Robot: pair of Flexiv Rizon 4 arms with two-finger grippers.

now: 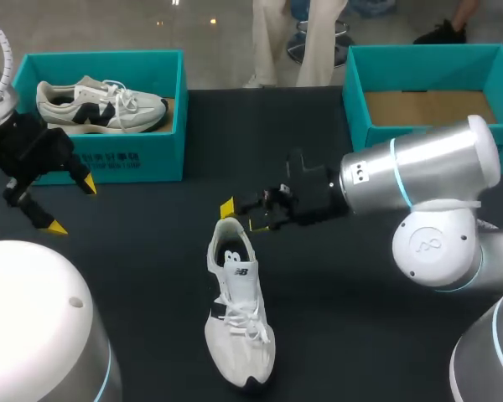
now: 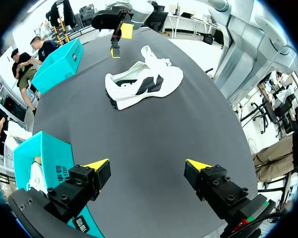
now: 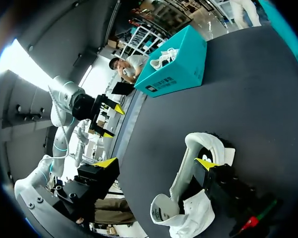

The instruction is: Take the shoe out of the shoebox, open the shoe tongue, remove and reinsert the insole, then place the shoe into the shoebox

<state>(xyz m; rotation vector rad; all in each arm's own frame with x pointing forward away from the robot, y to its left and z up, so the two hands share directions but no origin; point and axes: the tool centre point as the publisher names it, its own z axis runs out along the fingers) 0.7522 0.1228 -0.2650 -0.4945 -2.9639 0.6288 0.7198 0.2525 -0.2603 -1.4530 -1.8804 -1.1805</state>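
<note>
head cam is fixed high behind the robot, looking down on the dark table (image 1: 151, 251), wide enough to take in both arms. left wrist cam looks out past the left gripper (image 2: 148, 164) across the table: white shoe (image 2: 144, 84) sits well ahead of it, right gripper (image 2: 120, 42) just beyond the shoe. right wrist cam is very close, shoe right at its own fingertips, left gripper far ahead. all three views share the shoe.
</note>
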